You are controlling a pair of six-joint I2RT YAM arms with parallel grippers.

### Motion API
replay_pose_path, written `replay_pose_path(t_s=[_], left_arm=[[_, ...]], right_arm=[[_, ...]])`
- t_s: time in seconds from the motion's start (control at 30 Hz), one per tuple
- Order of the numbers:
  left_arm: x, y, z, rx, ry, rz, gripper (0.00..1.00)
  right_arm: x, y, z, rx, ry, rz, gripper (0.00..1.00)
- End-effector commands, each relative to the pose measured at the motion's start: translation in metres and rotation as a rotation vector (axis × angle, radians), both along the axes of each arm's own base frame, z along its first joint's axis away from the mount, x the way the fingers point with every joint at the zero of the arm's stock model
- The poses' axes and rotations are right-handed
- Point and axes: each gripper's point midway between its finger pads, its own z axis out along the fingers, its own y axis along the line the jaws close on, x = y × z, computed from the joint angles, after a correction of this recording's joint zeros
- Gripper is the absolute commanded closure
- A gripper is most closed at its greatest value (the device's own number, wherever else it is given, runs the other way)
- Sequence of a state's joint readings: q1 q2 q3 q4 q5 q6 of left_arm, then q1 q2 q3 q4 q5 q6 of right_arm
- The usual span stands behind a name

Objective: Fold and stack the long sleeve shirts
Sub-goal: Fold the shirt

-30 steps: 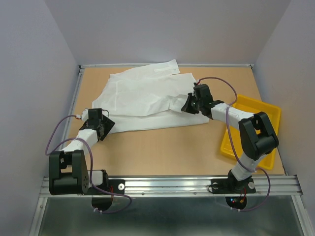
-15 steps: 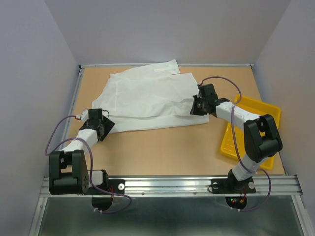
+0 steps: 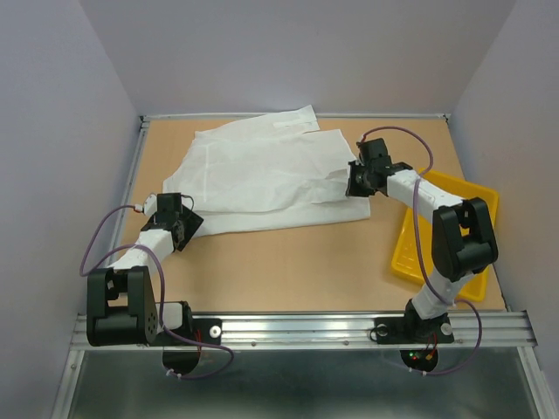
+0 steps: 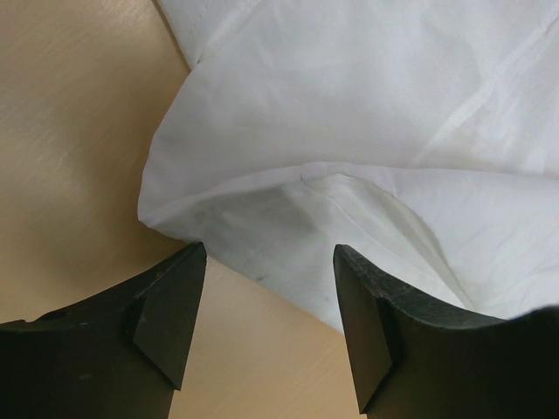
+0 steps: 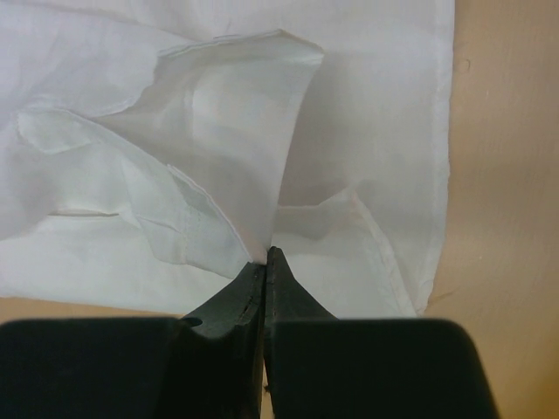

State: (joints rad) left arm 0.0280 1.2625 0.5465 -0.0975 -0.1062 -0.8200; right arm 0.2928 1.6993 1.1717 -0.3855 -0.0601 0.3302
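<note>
White shirt (image 3: pixel 253 170) lies rumpled across the table's far half, loosely doubled over, nothing stacked. Right gripper (image 5: pixel 265 255) is clamped on a fabric fold at the shirt's right side. Left gripper (image 4: pixel 266 262), spread wide, hovers at its near-left corner, grasping nothing. Folding judged barely begun.

Desk (image 3: pixel 288 262): tan, wood-grain top, with a thin pale border at the far and left edges.

Yellow tray (image 3: pixel 463 186): you'll find it at 3 o'clock on the desk, set askew by the right edge. It is shallow and rimmed, and its middle is hidden from you.

Aluminium rail (image 3: pixel 297 327): runs along the 6 o'clock edge.

Pale lilac walls (image 3: pixel 288 52): close in the 9, 12 and 3 o'clock sides.
</note>
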Motion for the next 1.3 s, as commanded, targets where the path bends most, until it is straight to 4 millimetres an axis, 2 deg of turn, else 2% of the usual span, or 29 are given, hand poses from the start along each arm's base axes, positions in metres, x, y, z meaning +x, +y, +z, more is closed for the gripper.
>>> replay_pose_path(t_s=[0.0, 0.17, 0.27, 0.33, 0.6, 0.63, 0.67, 0.7, 0.73, 0.83, 1.0, 1.07, 1.1, 1.17, 1.2, 1.27], left_arm=[[-0.004, 0.004, 0.000, 0.015, 0.008, 0.011, 0.28], [-0.005, 0.004, 0.001, 0.014, 0.006, 0.015, 0.28], [-0.005, 0.004, 0.002, 0.014, 0.003, 0.015, 0.28], [-0.004, 0.002, 0.003, 0.006, 0.000, 0.008, 0.28], [0.001, 0.006, 0.022, 0.032, -0.033, 0.005, 0.28], [0.001, 0.007, 0.023, 0.037, -0.032, 0.003, 0.28], [0.000, 0.007, 0.024, 0.039, -0.027, 0.001, 0.28], [0.002, 0.007, 0.028, 0.042, -0.034, -0.003, 0.28], [0.003, 0.007, 0.030, 0.043, -0.037, -0.012, 0.28], [0.005, 0.008, 0.044, 0.058, -0.064, -0.024, 0.28], [0.015, 0.006, 0.077, 0.072, -0.131, -0.071, 0.18], [0.019, -0.002, 0.090, 0.052, -0.171, -0.107, 0.14], [0.022, -0.006, 0.099, 0.044, -0.199, -0.122, 0.12], [0.027, -0.017, 0.109, 0.008, -0.230, -0.161, 0.10], [0.032, -0.029, 0.119, -0.027, -0.263, -0.200, 0.10], [0.042, -0.035, 0.129, -0.046, -0.305, -0.218, 0.09]], right_arm=[[0.029, 0.001, 0.021, -0.022, -0.064, 0.024, 0.98], [0.035, -0.001, 0.014, -0.071, -0.026, 0.053, 0.95], [0.032, -0.009, 0.008, -0.118, 0.007, 0.046, 0.95], [0.034, -0.023, 0.007, -0.183, 0.002, 0.001, 0.95], [0.053, -0.034, 0.022, -0.246, -0.048, -0.043, 0.90], [0.055, -0.034, 0.024, -0.248, -0.051, -0.044, 0.88], [0.056, -0.033, 0.027, -0.244, -0.055, -0.046, 0.74], [0.056, -0.033, 0.030, -0.242, -0.056, -0.046, 0.69], [0.056, -0.033, 0.031, -0.240, -0.054, -0.045, 0.68], [0.051, -0.038, 0.036, -0.258, -0.052, -0.057, 0.68], [0.040, -0.038, 0.045, -0.232, -0.062, -0.075, 0.66], [0.035, -0.035, 0.041, -0.193, -0.046, -0.104, 0.65], [0.036, -0.033, 0.041, -0.170, -0.054, -0.121, 0.60], [0.033, -0.023, 0.037, -0.091, -0.043, -0.154, 0.58], [0.033, -0.019, 0.037, -0.038, -0.048, -0.193, 0.54], [0.031, -0.010, 0.037, 0.046, -0.044, -0.216, 0.51]])
